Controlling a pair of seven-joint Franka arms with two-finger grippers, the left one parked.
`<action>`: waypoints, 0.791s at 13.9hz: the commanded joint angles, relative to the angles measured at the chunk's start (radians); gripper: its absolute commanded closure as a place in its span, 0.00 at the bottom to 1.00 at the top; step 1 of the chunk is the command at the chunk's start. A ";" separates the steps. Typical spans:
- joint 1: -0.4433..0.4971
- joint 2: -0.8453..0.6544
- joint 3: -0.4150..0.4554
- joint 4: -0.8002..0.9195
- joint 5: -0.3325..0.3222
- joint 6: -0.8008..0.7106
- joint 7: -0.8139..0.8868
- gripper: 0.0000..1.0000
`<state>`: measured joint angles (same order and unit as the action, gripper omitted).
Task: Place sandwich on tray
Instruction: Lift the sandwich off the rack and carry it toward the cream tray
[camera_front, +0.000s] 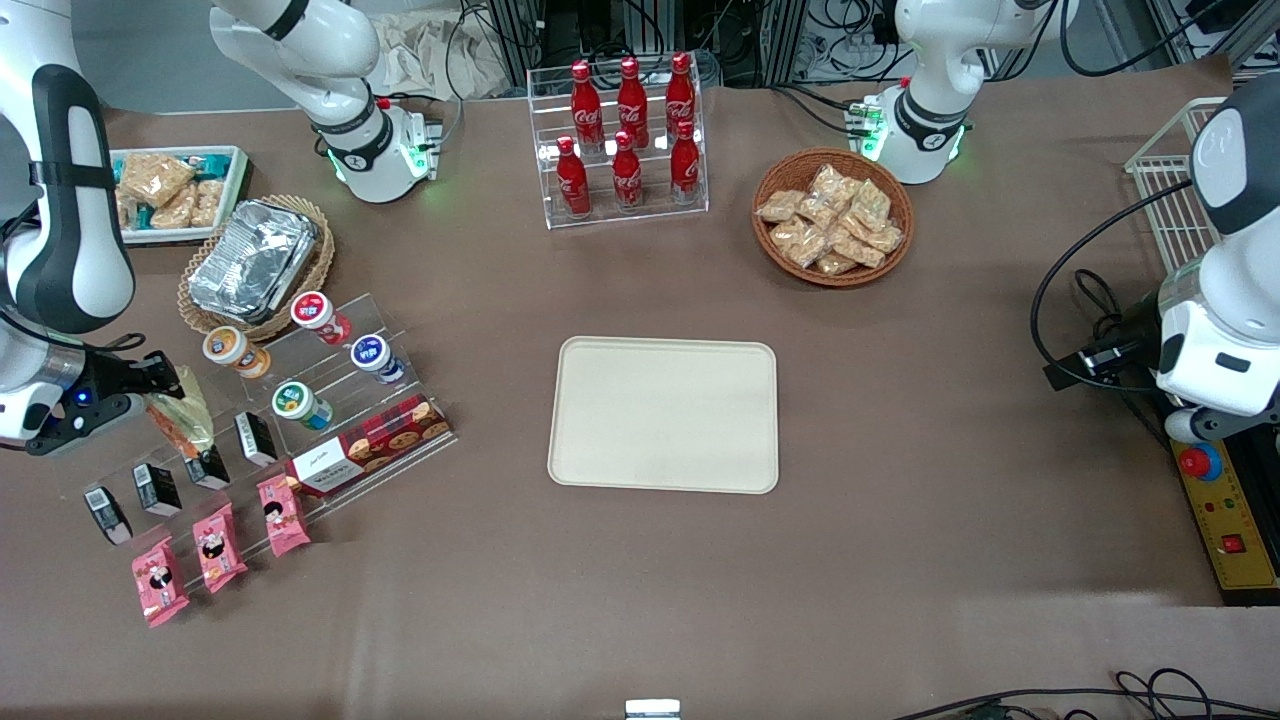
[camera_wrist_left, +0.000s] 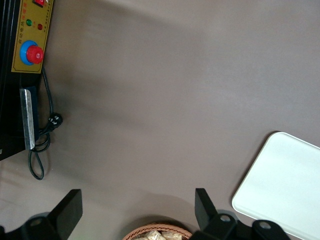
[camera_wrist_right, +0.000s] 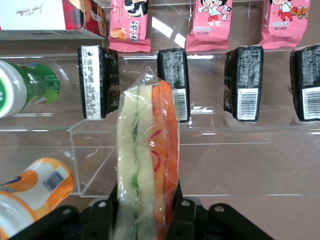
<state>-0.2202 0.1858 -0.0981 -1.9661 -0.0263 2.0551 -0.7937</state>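
Your right arm reaches in at its own end of the tabletop, forearm dropping to a wrist turned sideways. The gripper (camera_front: 165, 385) hangs well above the surface, and its black fingers (camera_wrist_right: 172, 212) press from both sides against the wrapped sandwich (camera_wrist_right: 148, 165), which stands on edge between them

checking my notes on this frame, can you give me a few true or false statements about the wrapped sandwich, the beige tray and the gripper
1. The clear-wrapped triangular sandwich sits between the fingers of the right arm's gripper. True.
2. The flat cream-beige rectangular tray already holds the sandwich. False: nothing lies on the tray.
3. The gripper is over the clear acrylic tiered shelf, at the working arm's end of the table. True.
4. The round wicker basket of tan snack packets stands on the tray. False: it stands on the table, farther from the front camera than the tray.
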 joint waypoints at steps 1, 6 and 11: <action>0.002 -0.015 0.006 0.064 -0.008 -0.084 -0.007 0.64; 0.074 0.038 0.018 0.333 -0.004 -0.312 -0.001 0.64; 0.241 0.031 0.026 0.351 0.049 -0.306 -0.013 0.64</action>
<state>-0.0390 0.1881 -0.0691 -1.6596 0.0001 1.7752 -0.7937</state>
